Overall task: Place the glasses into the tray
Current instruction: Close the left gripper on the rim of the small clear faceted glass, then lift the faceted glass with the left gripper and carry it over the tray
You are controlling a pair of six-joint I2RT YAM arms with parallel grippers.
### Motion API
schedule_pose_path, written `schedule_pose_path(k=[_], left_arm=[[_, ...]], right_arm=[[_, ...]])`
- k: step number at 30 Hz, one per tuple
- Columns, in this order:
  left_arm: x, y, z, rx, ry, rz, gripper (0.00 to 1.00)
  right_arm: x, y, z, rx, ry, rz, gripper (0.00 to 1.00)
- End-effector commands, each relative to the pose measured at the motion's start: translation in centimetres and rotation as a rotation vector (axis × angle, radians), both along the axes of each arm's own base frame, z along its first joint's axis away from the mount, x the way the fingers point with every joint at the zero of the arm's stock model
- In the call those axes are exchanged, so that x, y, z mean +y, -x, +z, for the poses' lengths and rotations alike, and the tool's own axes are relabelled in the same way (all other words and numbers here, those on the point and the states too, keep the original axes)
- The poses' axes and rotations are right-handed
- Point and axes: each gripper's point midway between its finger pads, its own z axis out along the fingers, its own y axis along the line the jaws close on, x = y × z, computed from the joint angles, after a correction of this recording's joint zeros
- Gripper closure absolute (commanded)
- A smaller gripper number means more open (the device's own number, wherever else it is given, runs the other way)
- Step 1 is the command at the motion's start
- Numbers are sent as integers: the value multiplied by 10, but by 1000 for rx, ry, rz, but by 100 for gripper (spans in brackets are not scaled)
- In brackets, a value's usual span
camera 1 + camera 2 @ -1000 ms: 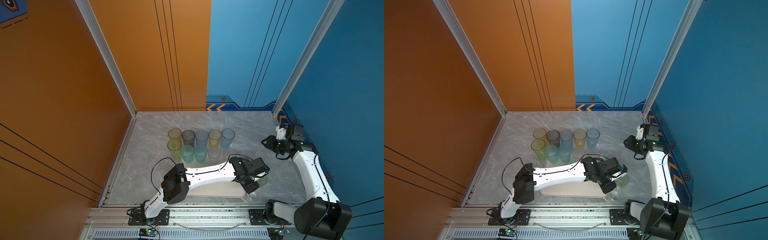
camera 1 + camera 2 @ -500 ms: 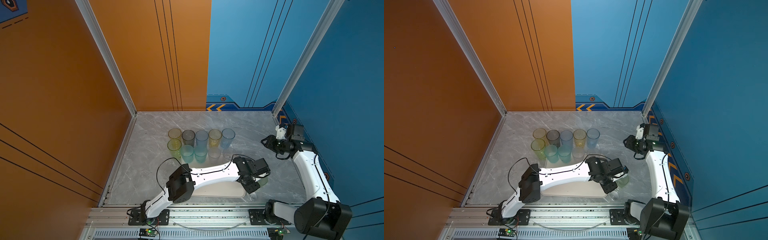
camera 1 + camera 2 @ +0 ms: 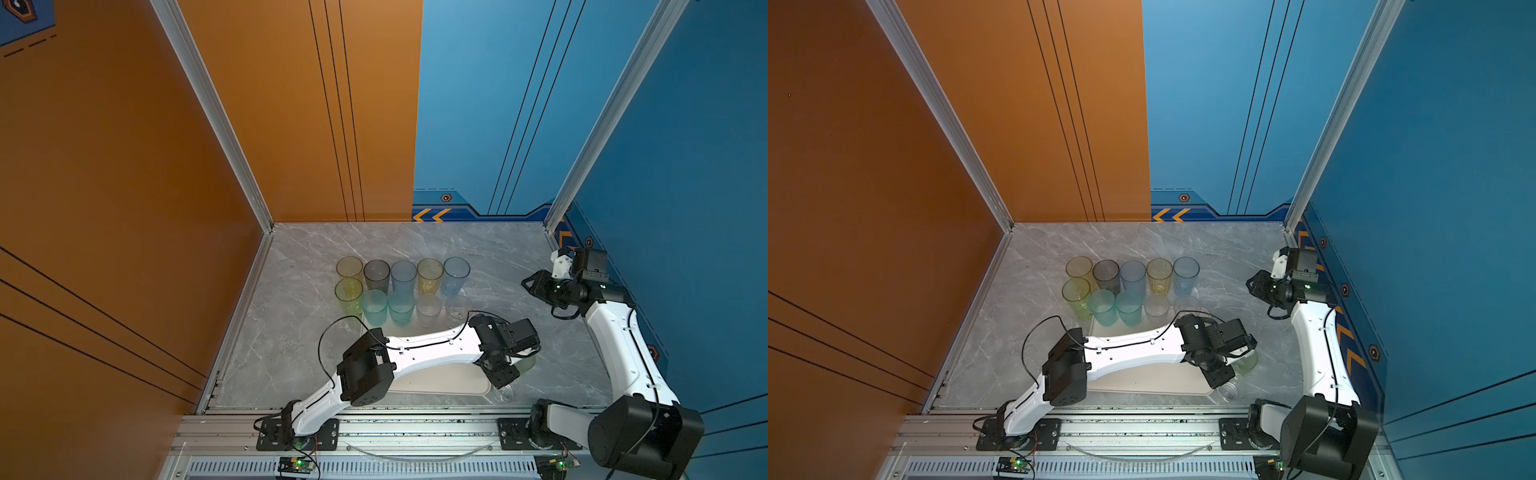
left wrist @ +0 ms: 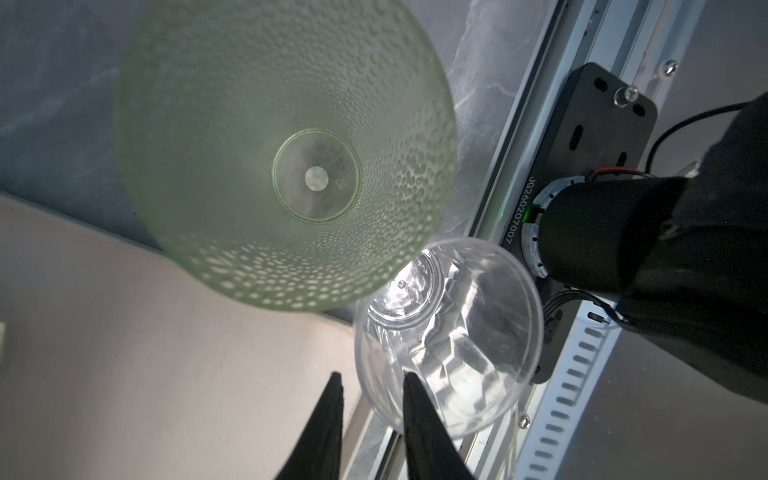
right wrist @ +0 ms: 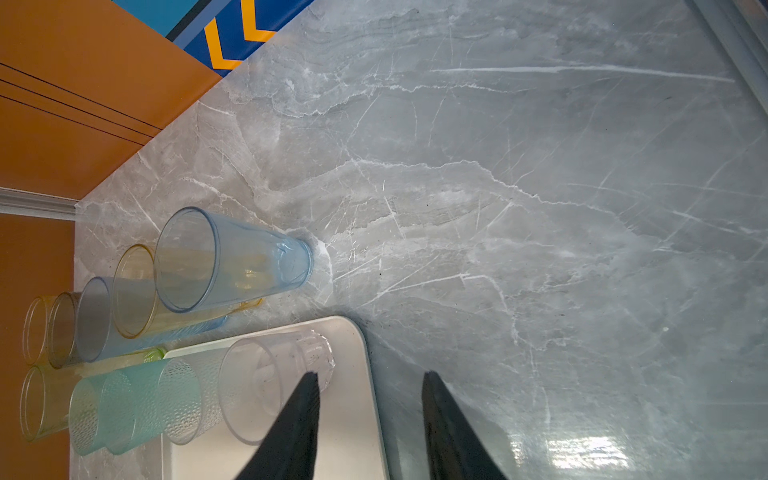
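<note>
The left gripper [image 4: 372,376] hangs over the clear tumbler [image 4: 453,332] at 5 o'clock of the table, just off the tray [image 3: 440,384] corner. Its fingers are slightly apart, straddling the rim, not clamped. It should sink lower, pinch the wall squarely and lift straight up, clear of the pale green tumbler [image 4: 286,166] close beside it, then carry toward 9 o'clock onto the tray. The right gripper [image 5: 370,374] hovers at 3 o'clock, jaws apart and empty.

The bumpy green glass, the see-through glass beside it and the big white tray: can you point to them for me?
Bumpy green glass [image 4: 316,178]: left wrist view, on its round bottom.
Clear glass [image 4: 465,353]: left wrist view, on its shiny inside wall.
Tray [image 4: 124,353]: left wrist view, on its bare floor.
</note>
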Motion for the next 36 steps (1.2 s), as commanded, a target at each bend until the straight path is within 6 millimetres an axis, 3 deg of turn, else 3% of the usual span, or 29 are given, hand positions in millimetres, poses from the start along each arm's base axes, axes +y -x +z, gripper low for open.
schedule_pose_path(k=[1,18,36], left_arm=[[-1,-2,-2,-3,-12,-13,73],[-2,-1,-11,8,-36,-24,74],[0,-3,-17,5,-77,-32,89]], right_arm=[[2,1,5,-32,-2,14,60],[3,1,7,-36,-3,17,60],[4,1,8,-43,-8,24,60]])
